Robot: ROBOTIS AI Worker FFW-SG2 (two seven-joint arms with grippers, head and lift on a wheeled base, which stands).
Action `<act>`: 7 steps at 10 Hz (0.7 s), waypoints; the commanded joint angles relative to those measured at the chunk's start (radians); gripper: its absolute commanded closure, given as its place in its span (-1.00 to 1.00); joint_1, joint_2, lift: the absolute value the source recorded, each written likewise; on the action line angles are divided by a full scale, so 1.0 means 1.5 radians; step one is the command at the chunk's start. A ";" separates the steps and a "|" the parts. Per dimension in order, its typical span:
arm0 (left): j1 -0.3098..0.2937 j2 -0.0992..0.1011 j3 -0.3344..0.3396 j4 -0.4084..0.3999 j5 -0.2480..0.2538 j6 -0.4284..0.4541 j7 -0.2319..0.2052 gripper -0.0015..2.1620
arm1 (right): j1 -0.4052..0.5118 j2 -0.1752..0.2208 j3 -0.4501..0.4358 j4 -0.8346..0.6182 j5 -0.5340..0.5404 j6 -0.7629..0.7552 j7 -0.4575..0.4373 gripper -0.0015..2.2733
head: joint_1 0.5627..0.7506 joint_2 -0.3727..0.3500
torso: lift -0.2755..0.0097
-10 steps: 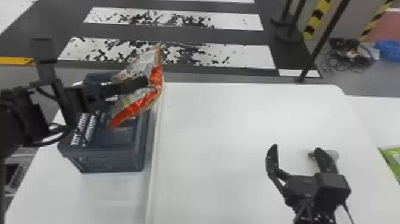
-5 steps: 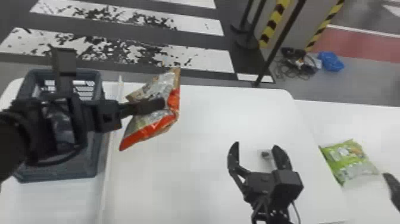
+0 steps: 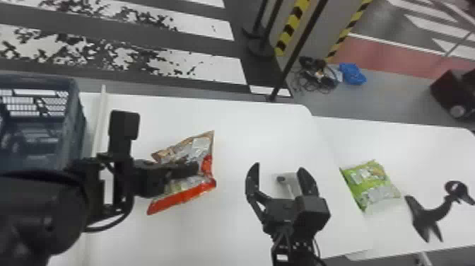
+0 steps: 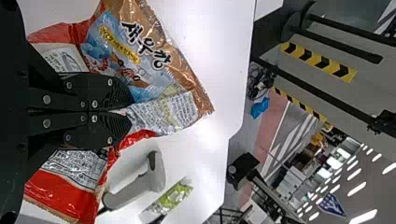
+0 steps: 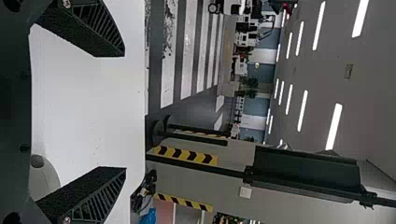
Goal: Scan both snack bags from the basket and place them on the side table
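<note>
My left gripper [image 3: 185, 169] holds the orange-and-red snack bag [image 3: 191, 189] over the white table, right of the basket [image 3: 76, 116]. In the left wrist view the left gripper [image 4: 126, 112] is shut on the crumpled middle of that bag [image 4: 140, 51]. My right gripper [image 3: 279, 173] stands open and level near the table's front; in the right wrist view the right gripper [image 5: 125, 112] has nothing between its fingers. A grey handheld scanner [image 3: 292, 184] sits behind its fingers, also in view as a scanner [image 4: 140, 186]. The green snack bag [image 3: 371, 184] lies on the side table [image 3: 424, 148].
A dark stand with a curved neck [image 3: 429, 214] is on the side table, right of the green bag. A pale raised strip [image 3: 99, 120] runs between the basket and the main table top. Black posts [image 3: 300, 46] rise from the floor behind.
The left gripper has carried the orange-and-red bag away from over the basket to the right. The head view has turned right, bringing the side table into sight. The right gripper still stands open.
</note>
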 commanded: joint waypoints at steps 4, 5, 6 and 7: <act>-0.002 -0.003 -0.166 0.111 -0.031 -0.213 0.096 -0.83 | -0.002 0.002 -0.004 0.000 -0.002 0.004 0.000 -0.96 | 0.41 -0.94 | 0.41; -0.002 -0.003 -0.175 0.103 -0.047 -0.211 0.098 -1.00 | -0.004 0.002 -0.004 0.001 -0.002 0.008 0.000 -0.96 | 0.41 -0.94 | 0.41; 0.002 -0.003 -0.170 0.089 -0.047 -0.211 0.098 -0.97 | -0.006 0.002 -0.004 0.002 -0.002 0.008 0.000 -0.96 | 0.41 -0.94 | 0.41; 0.008 -0.003 -0.165 0.071 -0.047 -0.213 0.099 -0.94 | -0.007 0.002 -0.003 0.002 -0.002 0.010 0.000 -0.96 | 0.41 -0.94 | 0.41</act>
